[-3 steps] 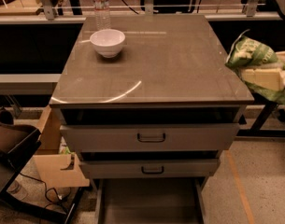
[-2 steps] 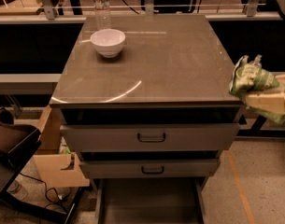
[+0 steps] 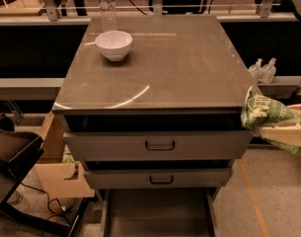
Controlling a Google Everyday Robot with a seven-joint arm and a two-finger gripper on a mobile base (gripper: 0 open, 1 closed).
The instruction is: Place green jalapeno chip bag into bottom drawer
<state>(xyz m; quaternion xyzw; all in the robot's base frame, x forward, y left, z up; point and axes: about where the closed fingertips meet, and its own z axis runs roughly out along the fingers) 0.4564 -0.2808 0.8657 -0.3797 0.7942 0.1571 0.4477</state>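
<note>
The green jalapeno chip bag is held in the air at the right edge of the view, beside the cabinet's right side at the level of the top drawer front. My gripper is shut on it, its pale fingers wrapped around the bag's lower right part. The bottom drawer is pulled out at the foot of the cabinet, with a dark flat floor and low gray side walls; it lies below and to the left of the bag.
A white bowl and a clear water bottle stand at the back left of the cabinet top. Two gray drawer fronts with black handles sit above the open drawer. Cardboard and a dark chair are at the left. Two small bottles stand at the back right.
My gripper has carried the chip bag downward, from beside the cabinet top's right edge to the level of the top drawer front. Nothing else has moved.
</note>
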